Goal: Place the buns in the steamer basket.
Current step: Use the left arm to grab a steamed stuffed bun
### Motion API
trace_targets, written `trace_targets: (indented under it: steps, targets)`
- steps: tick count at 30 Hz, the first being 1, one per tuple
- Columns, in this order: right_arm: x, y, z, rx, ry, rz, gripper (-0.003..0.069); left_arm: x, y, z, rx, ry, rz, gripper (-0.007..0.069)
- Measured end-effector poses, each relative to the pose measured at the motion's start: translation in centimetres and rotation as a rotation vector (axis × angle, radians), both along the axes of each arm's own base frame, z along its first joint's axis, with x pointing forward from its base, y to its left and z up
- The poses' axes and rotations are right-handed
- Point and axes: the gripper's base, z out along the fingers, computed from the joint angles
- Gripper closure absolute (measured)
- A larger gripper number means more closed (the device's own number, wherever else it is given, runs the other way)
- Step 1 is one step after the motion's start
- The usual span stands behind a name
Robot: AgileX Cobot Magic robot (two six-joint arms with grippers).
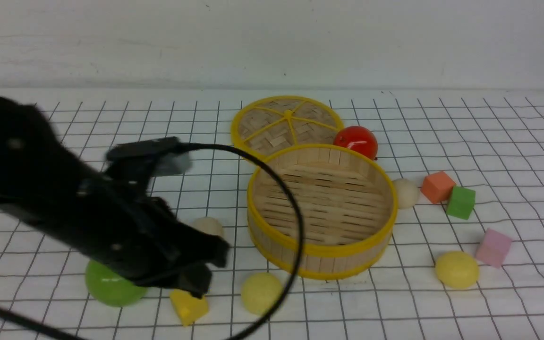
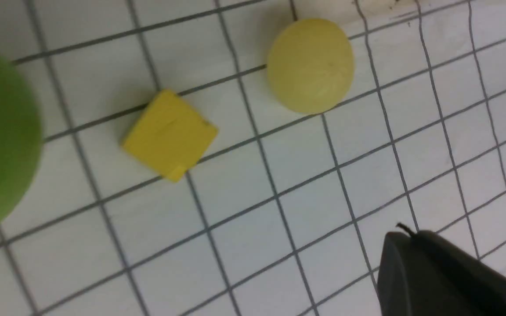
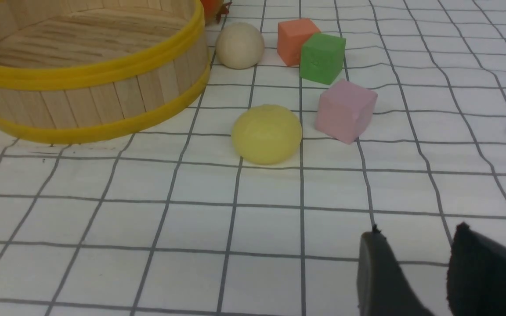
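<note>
The steamer basket [image 1: 328, 250] stands mid-table, with nothing in it. Two pale yellow buns lie in front of it, one at front left [image 1: 261, 293] and one at front right [image 1: 456, 269]. One cream bun [image 1: 209, 226] lies left of the basket, partly behind my left arm. The other cream bun [image 1: 405, 192] touches the basket's right side. My left gripper [image 1: 203, 278] hangs well above the table near the yellow bun [image 2: 310, 66]; in the left wrist view it [image 2: 404, 232] looks shut and empty. My right gripper [image 3: 417, 228] is open and empty, short of the right yellow bun [image 3: 266, 134].
The woven lid [image 1: 286, 123] and a red fruit [image 1: 356, 140] lie behind the basket. A green apple [image 1: 111, 285] and a yellow cube [image 1: 188, 307] sit under my left arm. Orange [image 1: 437, 186], green [image 1: 460, 202] and pink [image 1: 493, 247] cubes lie to the right.
</note>
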Motion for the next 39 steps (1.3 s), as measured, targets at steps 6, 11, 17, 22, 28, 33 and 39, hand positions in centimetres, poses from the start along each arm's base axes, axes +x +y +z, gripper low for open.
trace_targets:
  steps: [6,11,17,22,28,33,39]
  targets:
    - [0.0,0.0,0.0,0.0,0.0,0.0,0.0419,2.7,-5.3,-2.2,0.119,-0.014,-0.122,0.063]
    - [0.0,0.0,0.0,0.0,0.0,0.0,0.0419,5.8,-7.5,-4.2,0.173,-0.019,-0.143,0.0471]
    - [0.0,0.0,0.0,0.0,0.0,0.0,0.0419,7.4,-8.2,-6.6,0.249,-0.016,-0.168,0.0274]
    - [0.0,0.0,0.0,0.0,0.0,0.0,0.0419,7.9,-8.2,-7.6,0.282,-0.034,-0.181,0.0256]
    - [0.0,0.0,0.0,0.0,0.0,0.0,0.0419,8.1,-8.3,-8.4,0.297,-0.027,-0.186,0.0297]
    - [0.0,0.0,0.0,0.0,0.0,0.0,0.0419,8.2,-8.4,-8.8,0.302,-0.017,-0.187,0.0349]
    - [0.0,0.0,0.0,0.0,0.0,0.0,0.0419,8.2,-8.4,-9.0,0.303,-0.015,-0.187,0.0494]
